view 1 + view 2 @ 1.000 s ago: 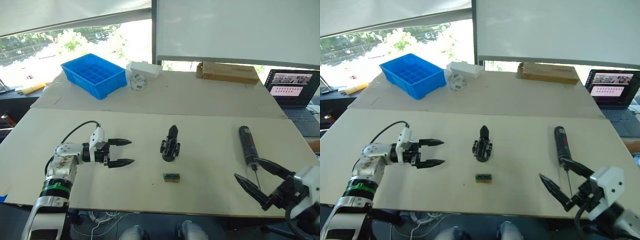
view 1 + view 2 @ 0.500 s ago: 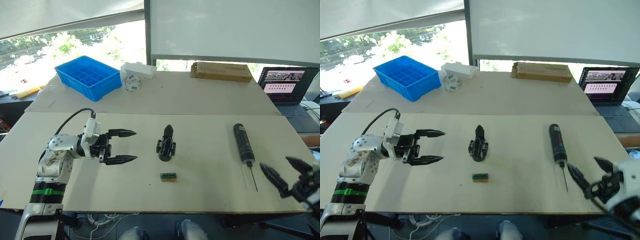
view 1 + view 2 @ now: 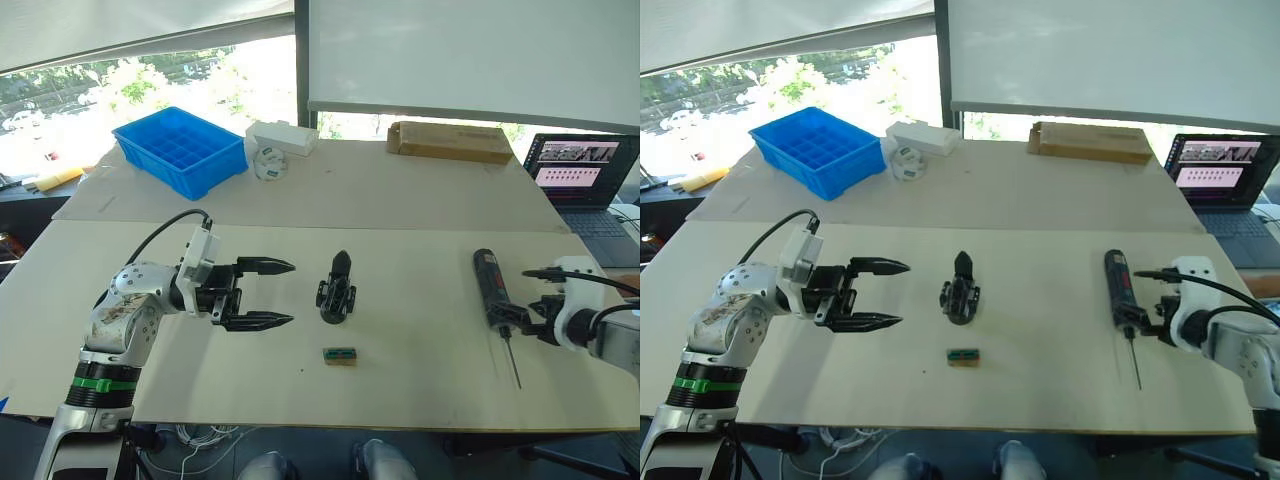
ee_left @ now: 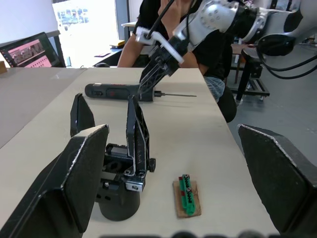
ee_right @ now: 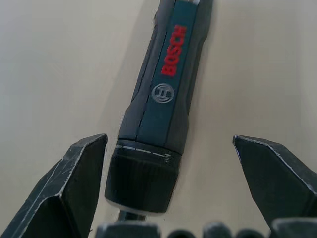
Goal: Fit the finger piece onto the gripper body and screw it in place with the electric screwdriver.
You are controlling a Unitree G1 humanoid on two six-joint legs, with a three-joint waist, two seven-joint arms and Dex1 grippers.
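Note:
The gripper body (image 3: 338, 292) stands at the table's middle, a black assembly with upright pointed parts (image 4: 135, 134). The finger piece is one of these pointed parts. My left gripper (image 3: 290, 293) is open, level with the body and a short gap to its left, fingers pointing at it. The electric screwdriver (image 3: 492, 290) lies flat at the right, its bit towards the front edge. My right gripper (image 3: 512, 322) is open and straddles its bit end. The black collar (image 5: 143, 183) sits between the fingers (image 5: 74, 183), and neither one touches it.
A small green-brown block (image 3: 340, 355) lies in front of the gripper body. At the back are a blue bin (image 3: 180, 150), a white box (image 3: 285, 138), a cardboard box (image 3: 445, 142) and a laptop (image 3: 585, 180) at the right. A person (image 4: 163, 20) sits beyond the table's right end.
My right arm has come up from the table's front edge and brought its open fingers around the screwdriver's bit end. The left gripper rose and moved closer to the gripper body.

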